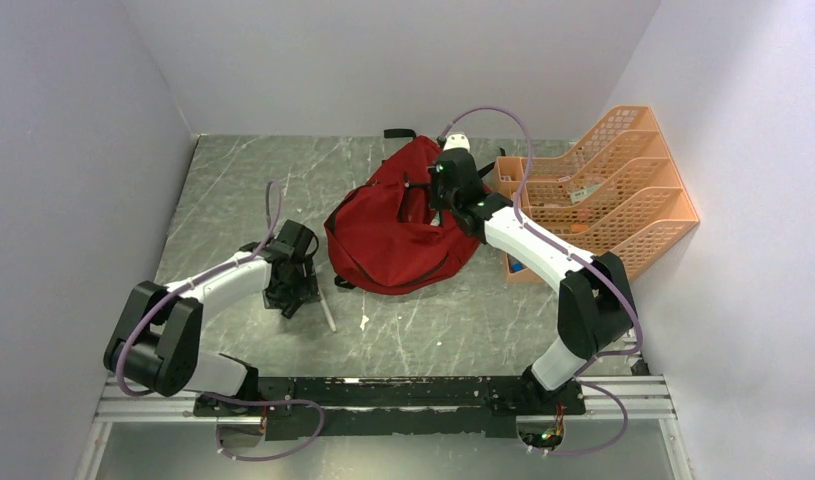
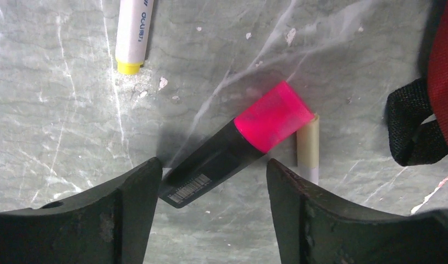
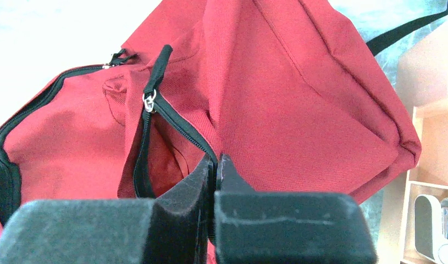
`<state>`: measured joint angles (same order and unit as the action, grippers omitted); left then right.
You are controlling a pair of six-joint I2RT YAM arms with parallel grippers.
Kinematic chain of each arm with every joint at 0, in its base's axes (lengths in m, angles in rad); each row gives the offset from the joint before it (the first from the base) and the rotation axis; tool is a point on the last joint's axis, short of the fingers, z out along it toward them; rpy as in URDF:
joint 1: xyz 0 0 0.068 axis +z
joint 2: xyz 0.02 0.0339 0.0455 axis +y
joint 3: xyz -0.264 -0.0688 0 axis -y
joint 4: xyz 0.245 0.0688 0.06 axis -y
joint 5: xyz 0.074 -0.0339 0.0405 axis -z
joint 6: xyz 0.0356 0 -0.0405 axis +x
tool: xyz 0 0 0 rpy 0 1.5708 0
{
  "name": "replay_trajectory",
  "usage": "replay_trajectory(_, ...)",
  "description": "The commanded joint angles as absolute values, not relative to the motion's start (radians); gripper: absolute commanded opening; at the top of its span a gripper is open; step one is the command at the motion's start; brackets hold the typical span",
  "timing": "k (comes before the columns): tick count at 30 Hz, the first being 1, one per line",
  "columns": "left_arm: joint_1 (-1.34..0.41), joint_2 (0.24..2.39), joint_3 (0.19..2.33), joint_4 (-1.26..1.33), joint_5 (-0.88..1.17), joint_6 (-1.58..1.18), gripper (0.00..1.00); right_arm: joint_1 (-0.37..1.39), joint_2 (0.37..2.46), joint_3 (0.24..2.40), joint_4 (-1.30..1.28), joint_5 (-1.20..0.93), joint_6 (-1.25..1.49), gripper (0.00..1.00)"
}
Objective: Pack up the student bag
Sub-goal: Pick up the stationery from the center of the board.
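1. Grey marbled table (image 1: 233,190) fills the floor of a white-walled booth, with both arm bases at its near edge.
2. The student bag (image 1: 393,235) lies slumped at mid-table, its dark red fabric crumpled and one black strap (image 2: 414,126) reaching toward the left arm's work area.
3. An orange mesh organizer (image 1: 623,190) stands against the right wall, just beside the bag.
4. The right gripper (image 3: 216,165) is pinched tight on the bag's zipper edge, fingers pressed together with fabric between them. The black zipper pull (image 3: 158,66) hangs free above the gap. Judged from this, it is holding the mouth open for loading.
5. The left gripper (image 2: 213,168) hangs low over the table, jaws apart and gripping nothing.
6. Between those jaws lies a black highlighter (image 2: 238,143) with a pink cap, set diagonally.
7. A cream stick (image 2: 308,143) touches the cap, and a yellow-capped marker (image 2: 132,33) lies well apart.
8. To grasp well, the wrist probably needs turning so the pads meet the highlighter's long sides squarely on the black barrel, away from the cream stick. Otherwise it may pivot or slip out.
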<state>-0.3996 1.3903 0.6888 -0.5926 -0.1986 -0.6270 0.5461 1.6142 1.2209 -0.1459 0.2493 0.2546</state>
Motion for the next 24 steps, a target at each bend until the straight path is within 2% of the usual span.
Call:
replay_trajectory(1,-0.393,1.427,0.711,-0.557,-0.213,-0.604,0.71,0.539,1.593,1.21,-0.108,0.25,0.265,0.0)
replay_trajectory(11,-0.393,1.486,0.711,-0.523,-0.173,-0.573,0.46,0.539,1.591,1.202,-0.101,0.249,0.261,0.0)
replay_trajectory(18,-0.393,1.481,0.709,-0.517,-0.155,-0.575,0.2,0.539,1.59,1.203,-0.101,0.248,0.262,0.0)
replay_trajectory(21,-0.393,1.463,0.734,-0.541,-0.156,-0.579,0.14,0.54,1.589,1.203,-0.1,0.247,0.262,0.0)
replay_trajectory(24,-0.393,1.408,0.772,-0.571,-0.179,-0.585,0.12,0.539,1.588,1.203,-0.1,0.246,0.263,0.0)
